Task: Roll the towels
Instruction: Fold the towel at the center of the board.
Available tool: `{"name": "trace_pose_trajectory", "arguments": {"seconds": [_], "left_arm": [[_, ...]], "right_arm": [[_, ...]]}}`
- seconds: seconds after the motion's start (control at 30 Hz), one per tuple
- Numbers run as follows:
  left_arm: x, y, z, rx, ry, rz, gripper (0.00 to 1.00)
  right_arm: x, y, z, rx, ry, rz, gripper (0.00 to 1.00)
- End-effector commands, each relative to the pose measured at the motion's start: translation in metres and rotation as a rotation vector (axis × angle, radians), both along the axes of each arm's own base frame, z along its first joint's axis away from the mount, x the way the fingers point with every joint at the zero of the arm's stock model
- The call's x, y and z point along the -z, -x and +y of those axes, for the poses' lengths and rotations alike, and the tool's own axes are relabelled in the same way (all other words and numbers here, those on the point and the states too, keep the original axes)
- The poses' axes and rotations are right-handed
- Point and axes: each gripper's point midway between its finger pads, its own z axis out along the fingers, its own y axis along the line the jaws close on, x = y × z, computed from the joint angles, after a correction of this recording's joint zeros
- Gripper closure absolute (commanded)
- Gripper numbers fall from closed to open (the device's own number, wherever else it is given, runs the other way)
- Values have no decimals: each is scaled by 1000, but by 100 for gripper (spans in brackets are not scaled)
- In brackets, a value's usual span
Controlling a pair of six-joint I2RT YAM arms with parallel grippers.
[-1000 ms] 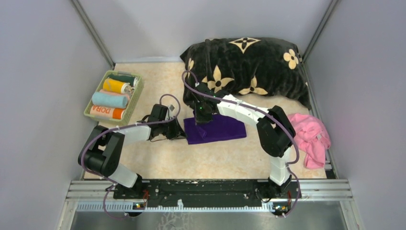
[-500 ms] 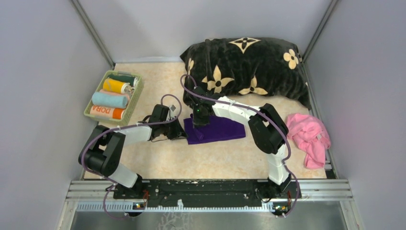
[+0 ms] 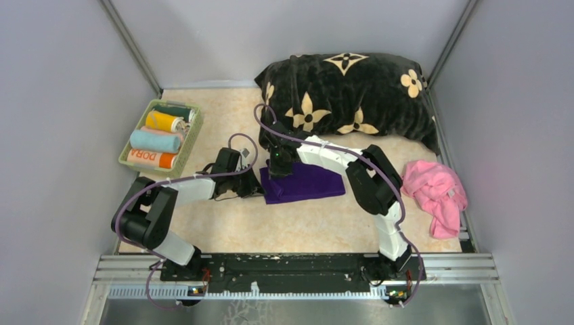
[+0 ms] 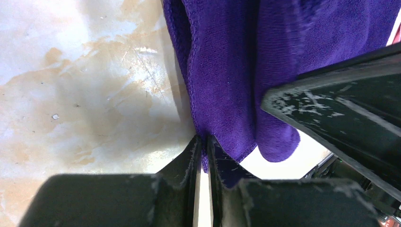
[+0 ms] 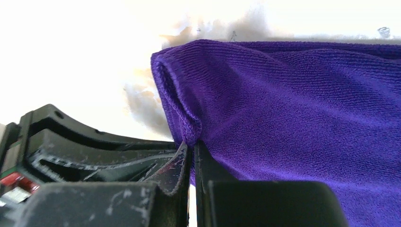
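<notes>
Both hands meet at the left end of the dark purple towel (image 3: 306, 181), which lies folded flat on the counter (image 3: 284, 230). The left hand (image 3: 255, 187) has its fingers pressed together on the towel's near-left hem, and in its wrist view the cloth rises directly from between the fingertips. The right hand (image 3: 279, 168) pinches the folded far-left corner in the same way, its fingers closed on the stitched edge. Each wrist view shows the other hand's black body just beside its own grasp. The right arm (image 3: 332, 154) runs along the towel's far edge and hides part of it from above. Just beyond the right hand lies a large black plush cushion (image 3: 348, 91) with beige flower motifs, its near edge close to that hand. Well off to the right of the right hand, past the arm's elbow, a pink towel (image 3: 436, 193) lies crumpled and unrolled on the counter. To the left of and beyond the left hand, well apart from it, stands a green basket (image 3: 192, 135) holding rolled towels side by side: an orange towel (image 3: 152, 159) nearest, printed "DORA" in orange on a pale band and read upright from above, then a light blue towel (image 3: 156, 141), a yellow towel (image 3: 162, 121) and a dark green towel (image 3: 174, 110) farthest.
</notes>
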Motion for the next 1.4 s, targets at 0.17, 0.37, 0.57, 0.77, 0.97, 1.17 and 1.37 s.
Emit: {"name": "trace_pose_trajectory", "arguments": {"seconds": [0.17,0.37,0.57,0.77,0.97,1.17,1.37], "left_arm": [[16,9,9,-22,-57,32,82],[13,13,20,-60,-93,19,76],[-5,15,36,-103,-148,-29,60],[-40,4,34,-111,-149,-104,49],[-51,-7,7,-58,-188,-135,44],[-38,-13,5,-81,-286,-103,43],[-31,-8,-12,-50,-302,-88,47]], "right_arm": [[-11,0,27,-44,-82,-1,84],[-44,5,23,-124,-121,-71,65],[-66,9,-18,-142,-96,-183,58],[-60,3,-87,-49,-87,-233,57],[-58,-6,-142,45,-55,-316,50],[-64,-6,-159,73,-69,-394,46],[-64,-7,-165,72,-49,-428,45]]}}
